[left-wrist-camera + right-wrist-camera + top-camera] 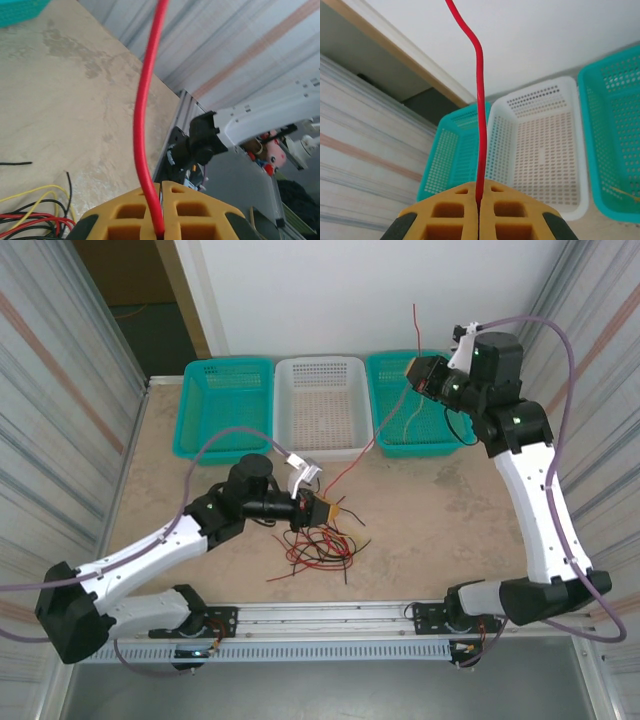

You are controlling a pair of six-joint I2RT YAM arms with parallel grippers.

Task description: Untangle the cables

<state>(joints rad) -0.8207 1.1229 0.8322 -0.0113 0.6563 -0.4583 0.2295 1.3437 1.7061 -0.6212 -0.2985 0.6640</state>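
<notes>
Nearest the arm bases, a loose heap of cables (318,545) in red, black and yellow lies on the table (200,510). The strands cross so tightly that they cannot be followed one by one. In the left wrist view only the heap's edge shows, cut off at the lower left corner, and a short black piece (15,163) lies apart from it.

Just behind the heap, the left gripper (325,508) is well above the table. Its own camera shows the left gripper (161,200) clenched on a red cable (142,115), which rises from the slit between the yellow fingers (130,210) and leaves the top of the frame. How deep the cable sits between them is hidden.

From above, the red cable (362,455) climbs slantwise away from the left gripper toward the right gripper (413,370), raised over the far right of the table. Its thin line is hard to trace where it crosses the basket rim.

The right gripper (479,202) is also clamped on a red cable (480,100), whose free end stands up and runs out of frame.

Farthest off, three baskets stand side by side: a left teal basket (225,405), a white basket (320,405) and a right teal basket (415,420). A thin yellowish strand (620,191) lies in the right one, mostly cut off.
</notes>
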